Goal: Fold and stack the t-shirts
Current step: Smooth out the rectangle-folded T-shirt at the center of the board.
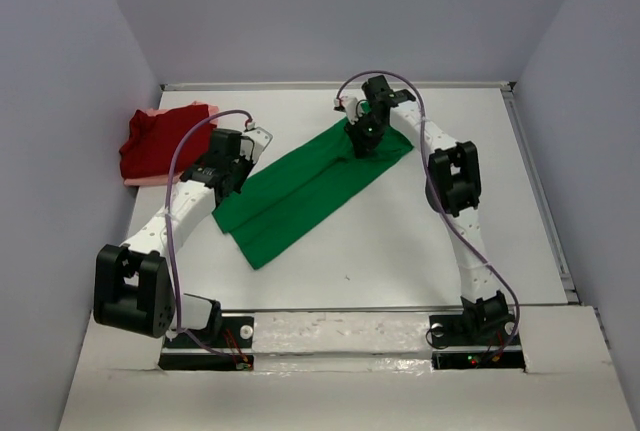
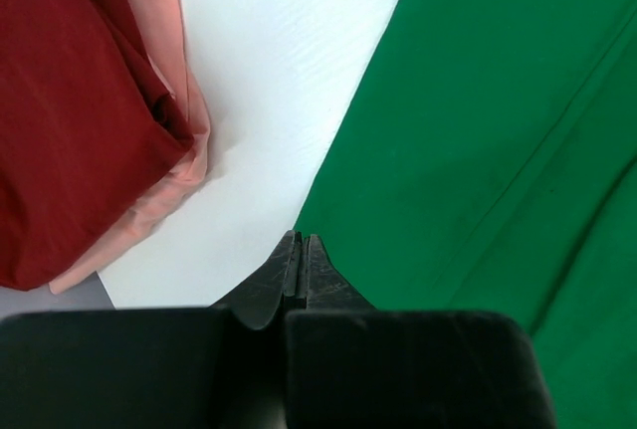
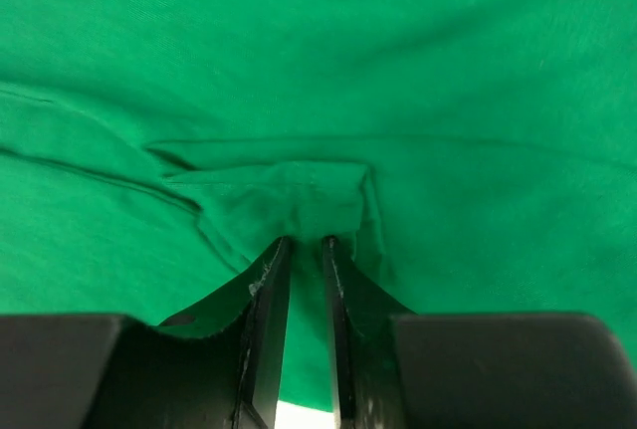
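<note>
The bright green t-shirt [image 1: 310, 189] lies folded into a long strip, slanting from the near left to the far right of the table. My right gripper [image 1: 362, 139] is on its far end. In the right wrist view the right gripper [image 3: 304, 242] is shut on a puckered fold of the green t-shirt [image 3: 418, 71]. My left gripper [image 1: 236, 167] is at the strip's left edge. In the left wrist view the left gripper [image 2: 302, 240] has its jaws pressed together, with its tips at the edge of the green t-shirt [image 2: 478, 120] and no cloth visible between them. The dark red t-shirt [image 1: 160, 141] lies folded on the pale pink t-shirt [image 1: 148, 180] at the far left.
The white table [image 1: 420, 241] is closed in by grey walls at the back and on both sides. The stack of the dark red t-shirt [image 2: 70, 120] and the pale pink t-shirt [image 2: 171, 190] lies just left of my left gripper. Both arm bases stand at the near edge.
</note>
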Robot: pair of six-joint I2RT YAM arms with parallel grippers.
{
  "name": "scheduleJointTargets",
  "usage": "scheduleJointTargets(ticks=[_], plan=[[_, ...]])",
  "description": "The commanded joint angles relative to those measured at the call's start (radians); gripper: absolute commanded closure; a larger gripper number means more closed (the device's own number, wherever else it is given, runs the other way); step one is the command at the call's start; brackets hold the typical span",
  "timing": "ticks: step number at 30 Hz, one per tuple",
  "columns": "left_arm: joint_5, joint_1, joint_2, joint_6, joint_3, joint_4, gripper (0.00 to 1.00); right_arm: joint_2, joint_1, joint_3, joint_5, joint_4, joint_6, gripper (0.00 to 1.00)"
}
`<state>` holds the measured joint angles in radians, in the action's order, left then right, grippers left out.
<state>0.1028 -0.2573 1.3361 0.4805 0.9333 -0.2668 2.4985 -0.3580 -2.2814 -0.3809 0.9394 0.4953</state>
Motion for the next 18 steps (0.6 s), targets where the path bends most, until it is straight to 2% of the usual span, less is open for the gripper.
scheduleJointTargets(ticks=[1,14,18], plan=[[0.017,0.007,-0.008,-0.016,0.002,0.014,1.0,-0.027,-0.019,-0.104,-0.029,-0.014,0.015,0.75],[0.02,0.015,-0.011,-0.02,0.012,-0.002,1.0,0.01,-0.029,-0.093,-0.012,-0.048,0.034,0.74],[0.018,0.016,-0.012,-0.016,0.007,-0.003,1.0,0.023,-0.029,-0.095,-0.001,-0.062,0.037,0.67]])
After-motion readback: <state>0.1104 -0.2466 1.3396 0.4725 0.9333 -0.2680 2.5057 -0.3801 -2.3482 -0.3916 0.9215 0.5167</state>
